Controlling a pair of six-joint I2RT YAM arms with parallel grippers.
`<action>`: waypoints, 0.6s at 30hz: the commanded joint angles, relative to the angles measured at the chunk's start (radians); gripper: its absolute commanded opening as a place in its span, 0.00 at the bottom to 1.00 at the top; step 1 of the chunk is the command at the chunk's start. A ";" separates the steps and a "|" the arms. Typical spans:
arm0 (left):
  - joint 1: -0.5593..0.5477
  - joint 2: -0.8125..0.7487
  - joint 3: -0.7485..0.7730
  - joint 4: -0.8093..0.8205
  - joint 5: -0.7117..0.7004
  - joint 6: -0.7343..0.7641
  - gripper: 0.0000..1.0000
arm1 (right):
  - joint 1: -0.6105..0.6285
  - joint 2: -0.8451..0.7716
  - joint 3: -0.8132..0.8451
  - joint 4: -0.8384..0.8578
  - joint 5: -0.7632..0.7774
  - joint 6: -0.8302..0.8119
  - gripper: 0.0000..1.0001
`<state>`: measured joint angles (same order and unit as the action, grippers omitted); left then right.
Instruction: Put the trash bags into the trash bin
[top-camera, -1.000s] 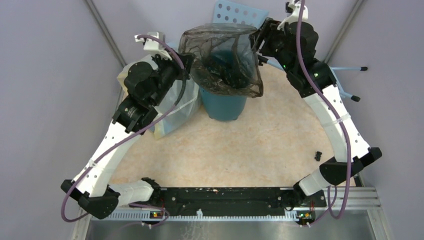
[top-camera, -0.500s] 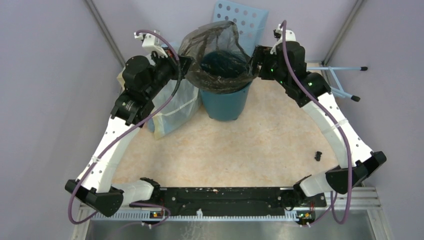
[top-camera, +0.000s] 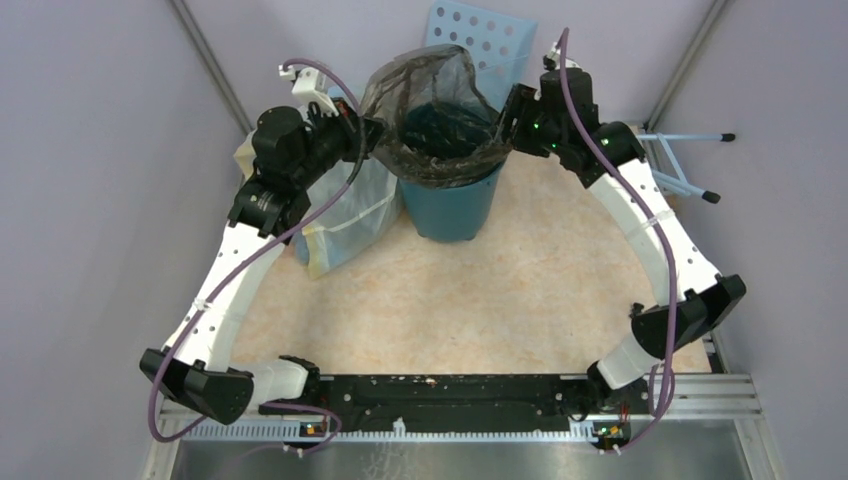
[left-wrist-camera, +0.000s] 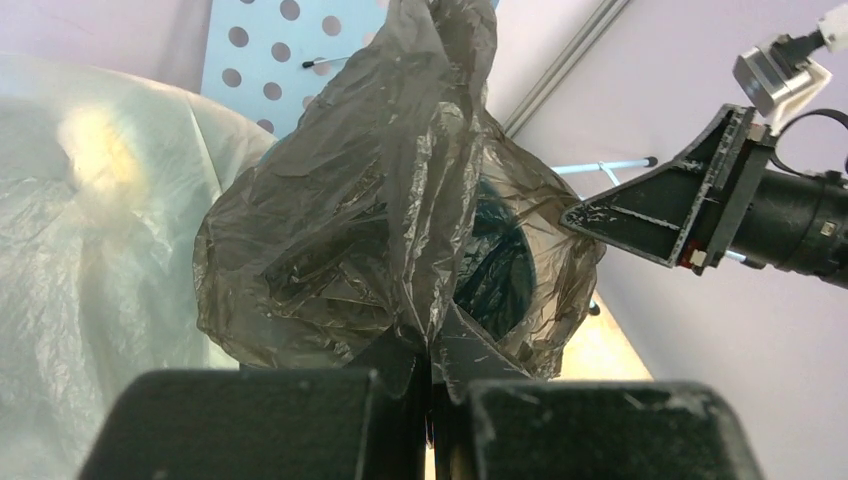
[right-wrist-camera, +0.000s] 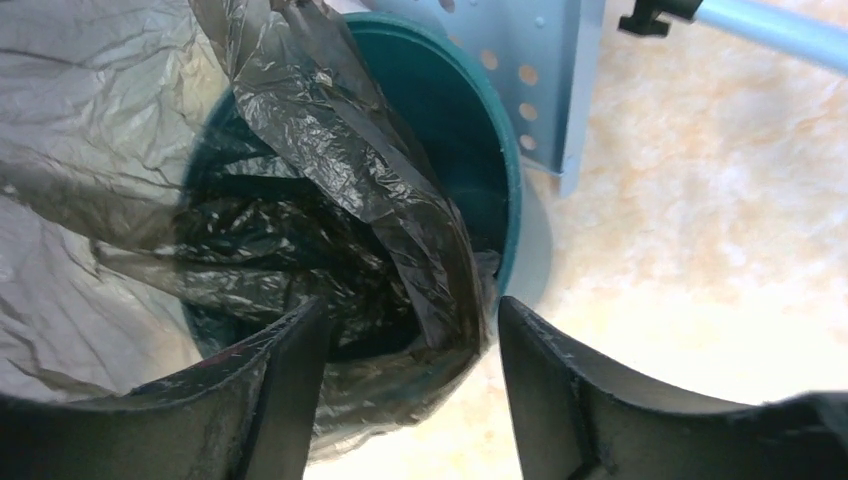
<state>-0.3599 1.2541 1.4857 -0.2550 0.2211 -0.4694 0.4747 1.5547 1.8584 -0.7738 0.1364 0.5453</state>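
Observation:
The dark, see-through trash bag (top-camera: 430, 95) hangs over the mouth of the teal trash bin (top-camera: 447, 205), its lower part down inside. My left gripper (top-camera: 372, 128) is shut on the bag's left edge, and in the left wrist view the plastic (left-wrist-camera: 350, 230) bunches up from its closed jaws (left-wrist-camera: 432, 350). My right gripper (top-camera: 508, 112) stands open at the bin's right rim. In the right wrist view the bag's edge (right-wrist-camera: 400, 230) lies loose between the spread fingers (right-wrist-camera: 410, 340), over the bin (right-wrist-camera: 480, 140).
A pale yellowish stuffed bag (top-camera: 340, 215) leans against the bin's left side, under my left arm. A light blue perforated panel (top-camera: 480, 35) stands behind the bin. A light blue rod frame (top-camera: 690, 165) lies at the right wall.
The bag was stretched high between both grippers; it has come down onto the bin. My right jaws are still open, with its right edge loose between them. The left gripper keeps its hold.

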 joint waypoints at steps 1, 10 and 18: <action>0.022 -0.010 -0.011 0.033 0.067 0.019 0.00 | -0.007 0.050 0.089 -0.048 -0.048 0.080 0.55; 0.047 -0.014 -0.053 0.034 0.098 0.017 0.00 | -0.016 0.043 0.176 -0.143 -0.059 0.054 0.02; 0.049 0.032 -0.094 0.105 0.094 0.009 0.00 | -0.045 -0.078 0.072 -0.138 0.025 0.024 0.00</action>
<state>-0.3164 1.2610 1.3895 -0.2390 0.3069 -0.4618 0.4522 1.5768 1.9598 -0.9150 0.1047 0.5968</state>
